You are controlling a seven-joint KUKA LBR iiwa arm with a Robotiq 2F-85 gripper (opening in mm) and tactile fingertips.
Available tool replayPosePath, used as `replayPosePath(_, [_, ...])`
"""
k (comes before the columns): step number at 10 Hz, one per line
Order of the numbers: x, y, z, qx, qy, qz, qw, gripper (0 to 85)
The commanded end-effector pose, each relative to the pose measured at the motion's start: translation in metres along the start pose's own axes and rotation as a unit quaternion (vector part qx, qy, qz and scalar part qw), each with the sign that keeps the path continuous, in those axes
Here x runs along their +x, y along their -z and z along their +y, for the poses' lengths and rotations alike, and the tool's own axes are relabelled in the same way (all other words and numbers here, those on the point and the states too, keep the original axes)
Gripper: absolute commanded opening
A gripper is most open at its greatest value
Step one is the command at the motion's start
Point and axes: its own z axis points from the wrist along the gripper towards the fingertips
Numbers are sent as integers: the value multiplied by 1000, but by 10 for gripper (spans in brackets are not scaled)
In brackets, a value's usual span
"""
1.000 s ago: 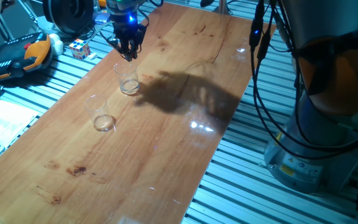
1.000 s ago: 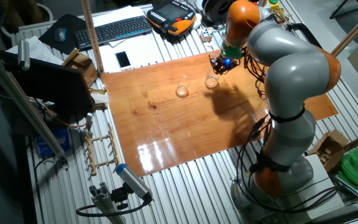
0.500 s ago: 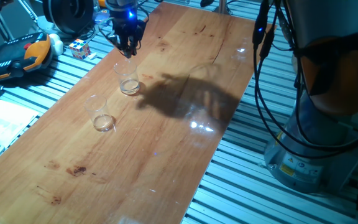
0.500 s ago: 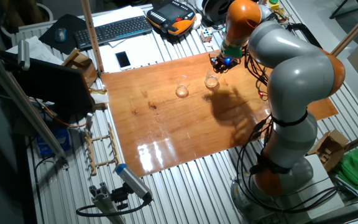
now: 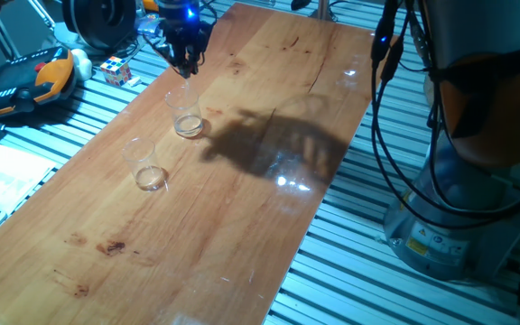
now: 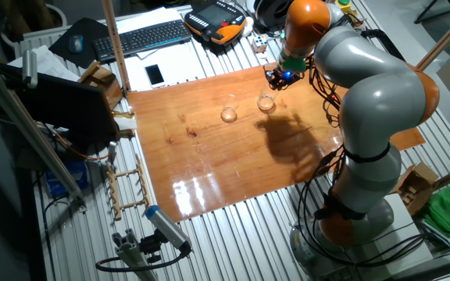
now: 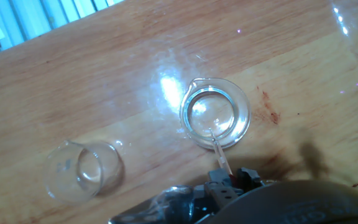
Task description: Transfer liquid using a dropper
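From one fixed view, the gripper (image 5: pixel 187 65) hangs over the far end of the wooden table (image 5: pixel 242 208), just above the nearer cup (image 5: pixel 186 116), which holds a shallow glint of liquid (image 5: pixel 188 127); a second cup (image 5: pixel 145 166) stands further from the gripper along the board. From the other fixed view, the gripper (image 6: pixel 275 80) sits above and just beside the nearer cup (image 6: pixel 266 101), with the second cup (image 6: pixel 229 112) beyond it; the fingers are too small here to judge. In the hand view, the fingers are closed on the dropper (image 7: pixel 221 158), whose thin clear stem reaches out over the nearer cup's (image 7: pixel 215 112) rim, its tip above the liquid (image 7: pixel 211 114). The second cup (image 7: pixel 84 171) lies well off to the left.
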Motion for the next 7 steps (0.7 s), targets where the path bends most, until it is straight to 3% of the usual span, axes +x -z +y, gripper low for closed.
replayPosePath(1, [2, 3, 1, -1, 1, -1, 1000, 173])
replayPosePath(7, [14, 9, 14, -19, 7, -4, 1000, 177])
